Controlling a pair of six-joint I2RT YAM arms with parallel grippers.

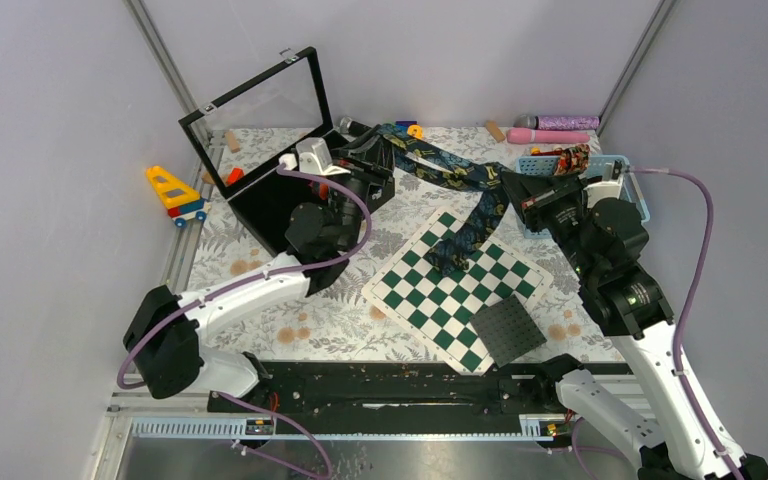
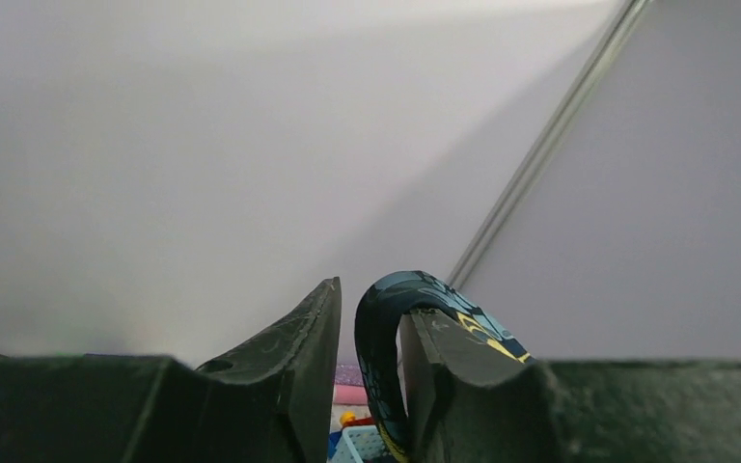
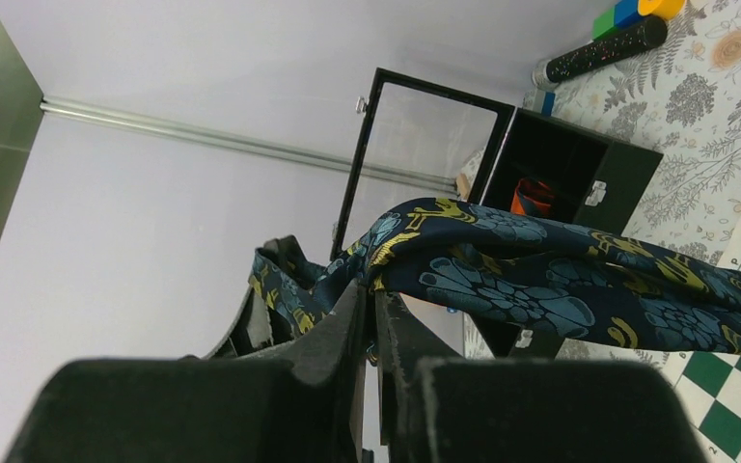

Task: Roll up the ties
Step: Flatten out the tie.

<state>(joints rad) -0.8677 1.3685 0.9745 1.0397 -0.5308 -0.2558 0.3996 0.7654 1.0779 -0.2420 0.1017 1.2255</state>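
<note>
One dark navy-teal floral tie (image 1: 450, 170) hangs in the air between my two grippers, and its wide end droops onto the green-and-white chequered board (image 1: 430, 300). My left gripper (image 1: 372, 152) is beside the black box. In the left wrist view (image 2: 378, 299) its jaws stand slightly apart, and the tie (image 2: 381, 328) loops over the right finger with a gap to the left finger. My right gripper (image 1: 516, 188) is shut on the tie's edge (image 3: 540, 270), as the right wrist view (image 3: 370, 289) shows. A red patterned piece of fabric (image 1: 572, 158) lies in the blue basket (image 1: 632, 170).
A black box with a raised glass lid (image 1: 260, 110) stands at the back left, with a toy truck (image 1: 175, 192) to its left. A dark square mat (image 1: 508, 328) lies at the board's near corner. Pink (image 1: 550, 136) and purple (image 1: 568, 122) cylinders lie at the back right.
</note>
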